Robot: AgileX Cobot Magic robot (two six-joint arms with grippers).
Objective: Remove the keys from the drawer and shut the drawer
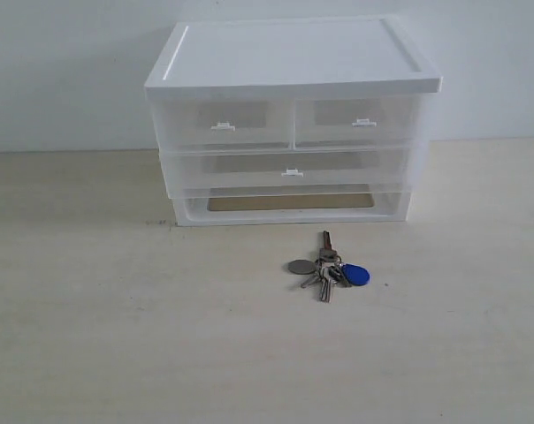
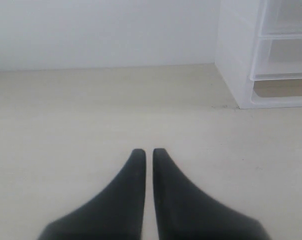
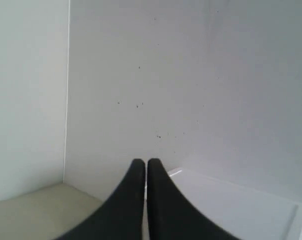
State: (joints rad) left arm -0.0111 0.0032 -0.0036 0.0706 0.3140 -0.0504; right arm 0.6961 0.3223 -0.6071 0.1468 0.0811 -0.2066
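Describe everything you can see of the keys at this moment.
The keys are a small bunch of silver-grey metal keys on a ring, with a round grey disc tag and a blue oval fob. The bunch lies flat and fanned out on the pale table, one longer key pointing toward the drawer unit. It sits in front of the unit, apart from it, outside every drawer. Only the table touches it.

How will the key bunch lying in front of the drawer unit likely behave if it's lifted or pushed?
Probably floppy: the keys, round tag and blue fob splay out loosely, so they'd likely dangle when lifted. Lying flat on the table, the bunch would likely slide, not roll.
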